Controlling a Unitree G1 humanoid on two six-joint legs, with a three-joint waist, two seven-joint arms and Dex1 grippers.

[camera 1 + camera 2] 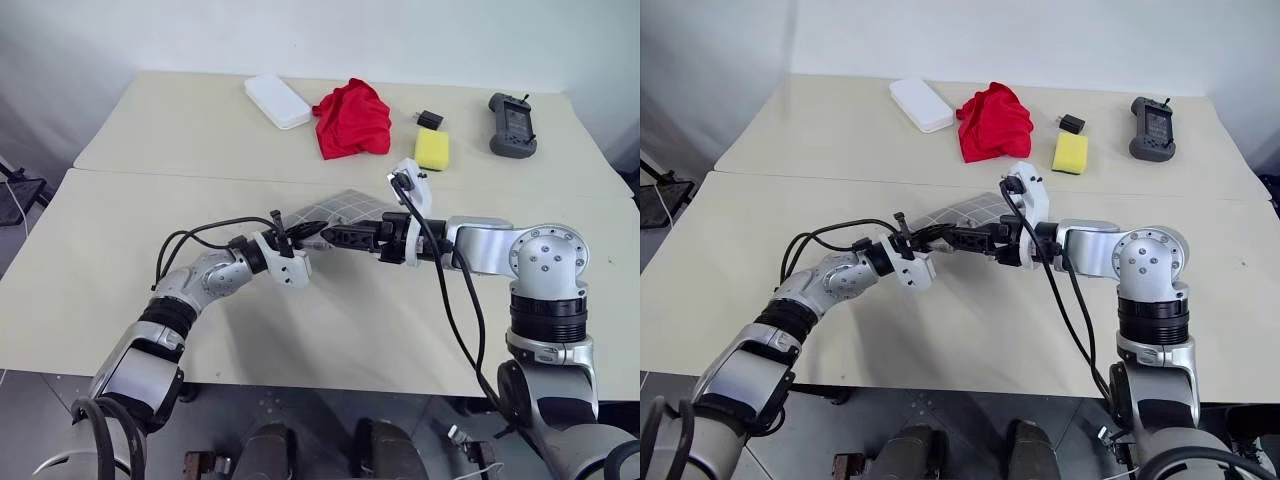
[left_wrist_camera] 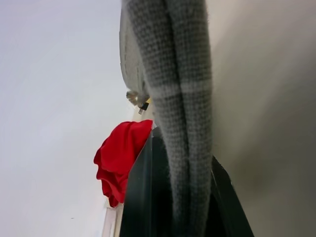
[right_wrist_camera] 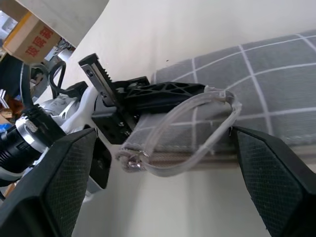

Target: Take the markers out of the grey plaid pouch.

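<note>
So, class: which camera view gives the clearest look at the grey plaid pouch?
The right wrist view: the grey plaid pouch shows its white grid, edge seam and clear loop, with the left gripper shut on its end. Both eye views show a small patch between the arms. The left wrist view shows close grey fabric.

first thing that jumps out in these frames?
The two grippers meeting mid-table over the grey plaid pouch: the left gripper is shut on the pouch's end, and the right gripper stands open facing it. Behind them, on the far table, a bright red cloth lies between a white flat box and a yellow sponge block.
</note>
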